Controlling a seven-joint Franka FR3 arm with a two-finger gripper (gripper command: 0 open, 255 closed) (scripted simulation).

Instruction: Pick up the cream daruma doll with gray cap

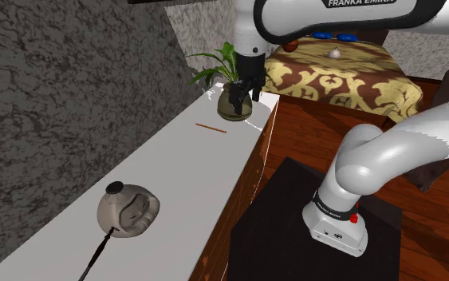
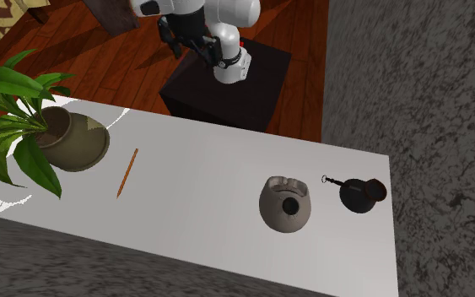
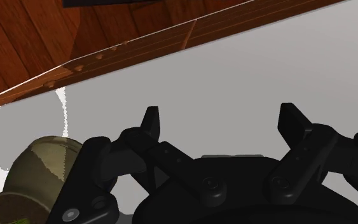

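Observation:
The daruma doll [image 1: 128, 210] is cream-grey with a dark round cap and lies on the white counter [image 1: 191, 168], near the end closest to the shoulder camera. The second exterior view has the doll [image 2: 286, 203] right of the counter's middle. My gripper [image 1: 242, 93] hangs high up, between the plant pot [image 1: 235, 104] and the doll. In the wrist view the gripper [image 3: 222, 124] is open, its fingers [image 3: 151, 121] apart over bare white counter with nothing between them. It also appears high up in the second exterior view as gripper [image 2: 175, 40].
A potted green plant [image 2: 73, 139] stands at one end of the counter, with an orange pencil [image 2: 126, 172] lying beside it. A small black object [image 2: 362, 194] sits past the doll. Dark stone walls border the counter; a wooden floor, the stand [image 1: 318, 231] and a bed [image 1: 334, 80] lie beyond.

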